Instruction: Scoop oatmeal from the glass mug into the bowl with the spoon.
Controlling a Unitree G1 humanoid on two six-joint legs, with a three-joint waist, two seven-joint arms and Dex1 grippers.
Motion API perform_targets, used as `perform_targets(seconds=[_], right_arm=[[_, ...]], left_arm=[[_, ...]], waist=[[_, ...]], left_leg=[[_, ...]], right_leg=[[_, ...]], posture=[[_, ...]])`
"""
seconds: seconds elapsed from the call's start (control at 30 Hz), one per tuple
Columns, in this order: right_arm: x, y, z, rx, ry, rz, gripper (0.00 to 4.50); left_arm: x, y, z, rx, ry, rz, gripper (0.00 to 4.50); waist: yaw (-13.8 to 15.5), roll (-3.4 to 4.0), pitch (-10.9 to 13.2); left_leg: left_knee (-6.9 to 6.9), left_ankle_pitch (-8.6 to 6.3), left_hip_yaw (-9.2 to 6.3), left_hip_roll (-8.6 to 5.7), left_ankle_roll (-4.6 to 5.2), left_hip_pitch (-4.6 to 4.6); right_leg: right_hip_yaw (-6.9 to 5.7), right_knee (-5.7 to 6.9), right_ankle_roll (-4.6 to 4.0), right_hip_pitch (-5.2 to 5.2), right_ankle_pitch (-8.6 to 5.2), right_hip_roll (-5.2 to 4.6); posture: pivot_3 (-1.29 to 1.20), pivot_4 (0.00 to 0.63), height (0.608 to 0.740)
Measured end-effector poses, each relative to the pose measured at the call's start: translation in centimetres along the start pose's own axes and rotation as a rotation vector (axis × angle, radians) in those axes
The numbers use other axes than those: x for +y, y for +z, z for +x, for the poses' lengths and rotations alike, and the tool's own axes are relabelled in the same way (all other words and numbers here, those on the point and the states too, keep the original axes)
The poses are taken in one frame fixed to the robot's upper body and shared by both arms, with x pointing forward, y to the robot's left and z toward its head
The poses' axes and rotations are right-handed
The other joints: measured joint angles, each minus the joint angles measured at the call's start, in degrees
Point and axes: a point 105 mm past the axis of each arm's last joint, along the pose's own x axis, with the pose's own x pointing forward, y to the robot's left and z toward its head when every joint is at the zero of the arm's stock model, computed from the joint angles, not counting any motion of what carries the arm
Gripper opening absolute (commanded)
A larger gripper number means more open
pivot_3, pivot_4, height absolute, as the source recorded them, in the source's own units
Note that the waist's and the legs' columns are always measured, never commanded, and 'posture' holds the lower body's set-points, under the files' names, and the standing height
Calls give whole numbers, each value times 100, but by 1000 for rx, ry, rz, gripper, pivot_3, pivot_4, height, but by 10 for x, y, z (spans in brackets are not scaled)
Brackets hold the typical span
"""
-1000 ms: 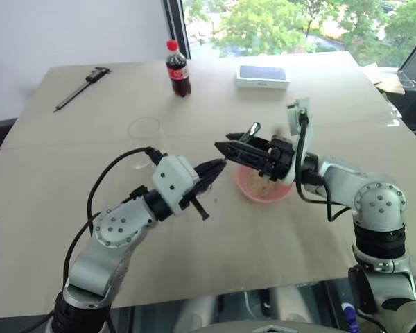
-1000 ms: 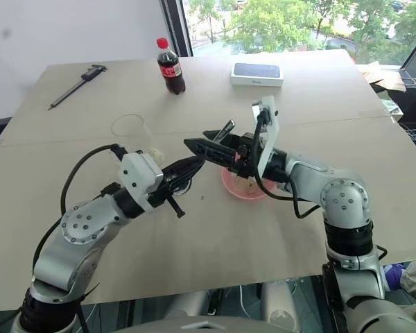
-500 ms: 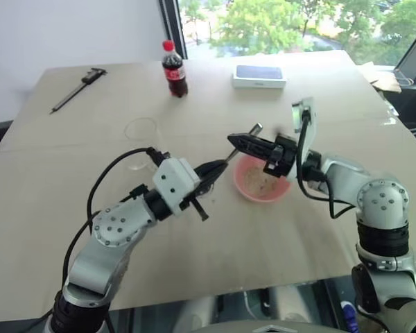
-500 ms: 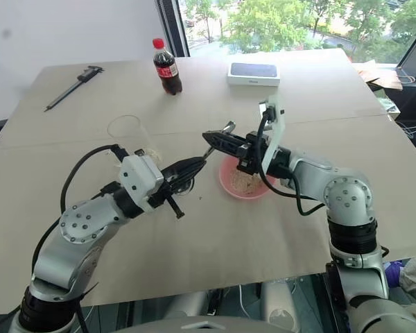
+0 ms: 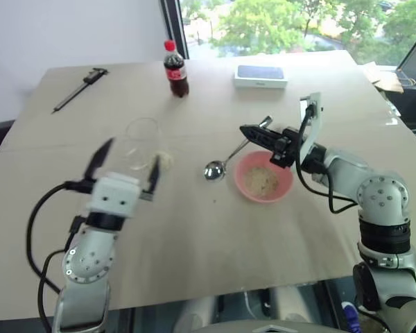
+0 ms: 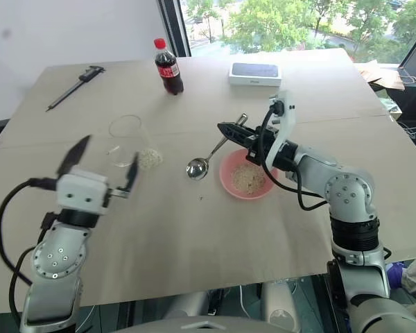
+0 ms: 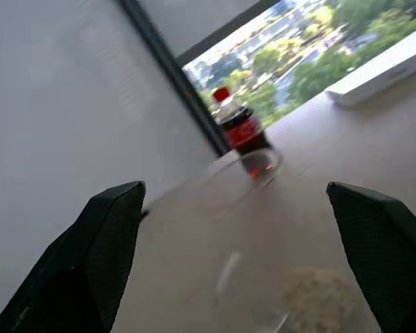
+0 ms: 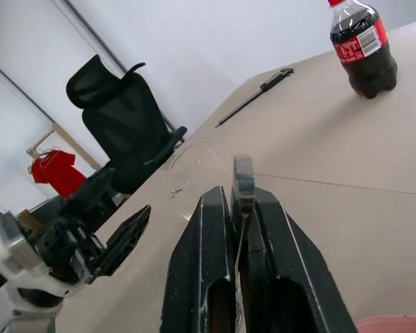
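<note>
right tool clamps spoon handle — chair behind

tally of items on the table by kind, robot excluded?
glass mug: 1
bowl: 1
spoon: 1
cola bottle: 1
caliper: 1
white box: 1
oatmeal heaps: 2, one in the bowl, one in the glass mug
Total: 8

The two head views look forward and down from above over the whole beige desk toward the window. Each wrist view sits low and close, looking along its pincer's own black fingers across the desk. All views share the dark red-capped cola bottle.
</note>
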Motion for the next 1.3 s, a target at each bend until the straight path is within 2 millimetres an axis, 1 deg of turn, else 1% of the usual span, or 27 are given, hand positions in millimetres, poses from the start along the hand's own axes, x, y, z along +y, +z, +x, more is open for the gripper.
perform_targets(seconds=[0.13,0.27,0.47,0.63,0.73,0.77,0.83,0.87,0.93,0.97,1.0,1.03,1.07,1.13,1.3], right_arm=[[-1,0,0,-1,-5,-5,0],[-4,-1,1,-2,-13,6,0],[-5,2,4,-15,-12,-2,0],[-6,3,4,-12,-22,-14,0],[-7,3,3,-10,-22,-20,0],[-7,3,3,-10,-23,-21,0],[-7,3,3,-10,-23,-22,0],[-7,3,3,-10,-22,-22,0],[-7,3,3,-10,-24,-25,0],[-7,3,3,-9,-25,-28,0],[-8,3,3,-8,-27,-30,0],[-7,2,3,-8,-25,-30,0],[-7,2,3,-9,-24,-30,0],[-8,3,3,-8,-27,-34,0],[-7,3,3,-7,-16,-39,0]], left_arm=[[9,-25,0,128,124,-121,4486],[4,-42,4,194,109,-177,4486],[0,-52,17,206,40,-157,4486],[0,-57,23,198,20,-146,4486],[-2,-59,25,193,11,-146,3674],[-2,-59,26,192,10,-147,3182],[-2,-59,29,185,11,-149,2366],[-2,-59,31,181,11,-150,1773],[-2,-61,33,182,11,-155,757],[-2,-62,35,182,12,-161,352],[-1,-59,38,164,24,-174,49],[0,-52,42,130,18,-168,49],[0,-51,43,125,16,-165,49],[0,-55,43,141,20,-166,49],[0,-56,45,144,21,-173,49]], waist=[[1,-1,0],[-14,-1,0],[-47,0,0],[-55,0,0],[-54,0,0],[-54,0,0],[-53,0,0],[-54,0,0],[-57,0,0],[-57,0,0],[-55,0,-1],[-55,1,-4],[-63,5,-5],[-78,5,-5],[-63,5,-6]], left_leg=[[4,0,0,0,0,1],[4,0,1,1,0,1],[4,0,1,1,0,1],[4,0,1,2,-1,-1],[4,0,1,2,-1,-1],[4,0,1,2,-1,0],[4,0,0,2,-1,0],[4,0,1,2,-1,0],[4,0,1,2,-1,0],[4,0,1,2,-1,0],[4,0,0,2,-1,0],[4,0,2,2,-1,1],[4,0,5,2,-1,2],[4,0,6,3,-1,1],[4,1,4,3,-1,1]], right_leg=[[0,0,2,3,5,2],[1,1,-1,2,7,5],[2,0,-2,0,8,5],[4,-1,-2,-1,8,4],[3,-1,-2,-2,8,4],[3,-1,-2,-2,8,4],[3,0,-2,-2,8,4],[3,0,-2,-2,9,4],[4,0,-2,-2,9,4],[3,0,-2,-2,9,4],[3,0,-2,-2,9,4],[4,0,-2,-1,9,4],[7,0,-2,-1,9,3],[9,1,-2,-3,9,6],[7,1,-2,-2,10,5]], posture=[[0,150,740],[0,150,740],[0,150,740],[0,150,740],[0,150,740],[0,150,740],[0,150,740],[0,150,740],[0,150,740],[0,150,740],[0,150,740],[0,150,740],[0,150,740],[0,150,740],[0,150,740]])
